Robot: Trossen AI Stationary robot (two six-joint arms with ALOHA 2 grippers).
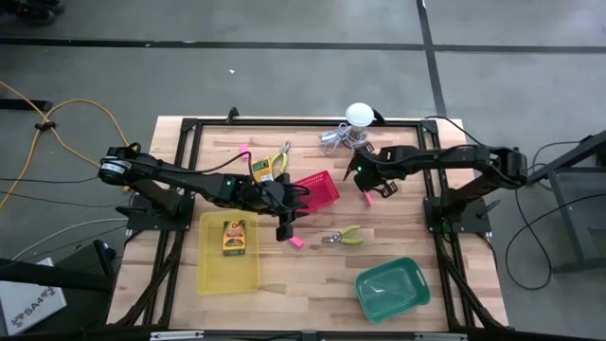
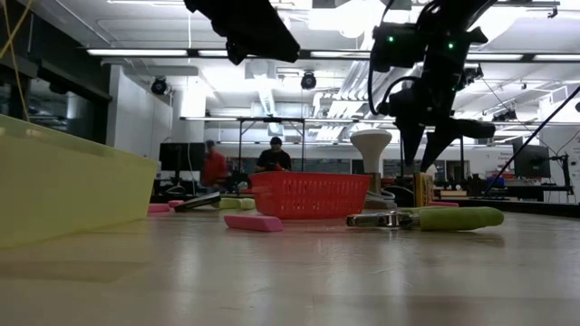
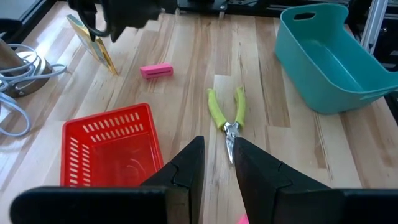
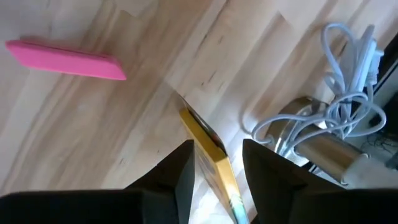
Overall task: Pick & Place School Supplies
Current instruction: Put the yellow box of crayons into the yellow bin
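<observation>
Overhead, table-level, two wrist views

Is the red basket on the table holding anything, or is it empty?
Empty. The left wrist view looks down into the red basket and shows only its bare slotted bottom and walls; nothing lies in it.

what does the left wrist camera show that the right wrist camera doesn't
Only the left wrist view shows the red basket, the teal bin, the pliers with yellow-green handles lying on the wood, and the left gripper with empty, slightly parted fingers above them.

Only the right wrist view shows the right gripper up close, its fingers parted either side of a yellow crayon box.

Both show the wooden table, a pink eraser, that crayon box and some coiled cable.
</observation>
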